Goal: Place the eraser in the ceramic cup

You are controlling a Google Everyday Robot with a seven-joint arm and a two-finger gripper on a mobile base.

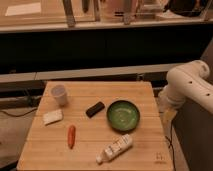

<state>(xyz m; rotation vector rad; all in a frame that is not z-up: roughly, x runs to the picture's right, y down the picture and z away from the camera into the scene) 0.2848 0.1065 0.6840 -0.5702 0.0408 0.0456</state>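
Note:
The black eraser (95,109) lies flat near the middle of the wooden table (85,160), just left of a green bowl. The white ceramic cup (59,94) stands upright at the table's back left, apart from the eraser. My white arm (187,87) hangs beside the table's right edge. The gripper is in view at the arm's lower end, open.
A green bowl (123,115) sits right of the eraser. A pale cream block (52,117) lies at the left, an orange carrot (71,136) in front of it, and a white tube (115,148) near the front edge. A dark shelf runs behind the table.

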